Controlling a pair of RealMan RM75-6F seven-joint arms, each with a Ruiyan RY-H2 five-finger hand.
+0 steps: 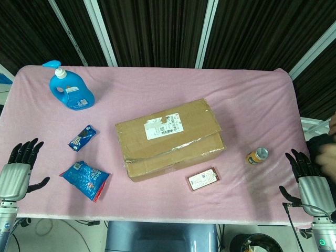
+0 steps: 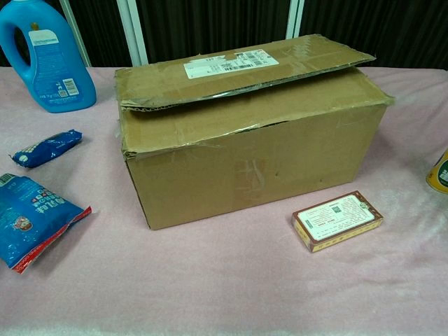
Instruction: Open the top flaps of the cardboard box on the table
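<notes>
The chest view cuts off the blue bottle and yellow can.

Printed matter, placed relative to the cardboard box. On its top flap: a white shipping label with a barcode, text too small to read. Left of the box: a blue bottle with a back label, illegible. In front, to the right: a small carton bearing a QR-type code and unreadable fine print.
</notes>
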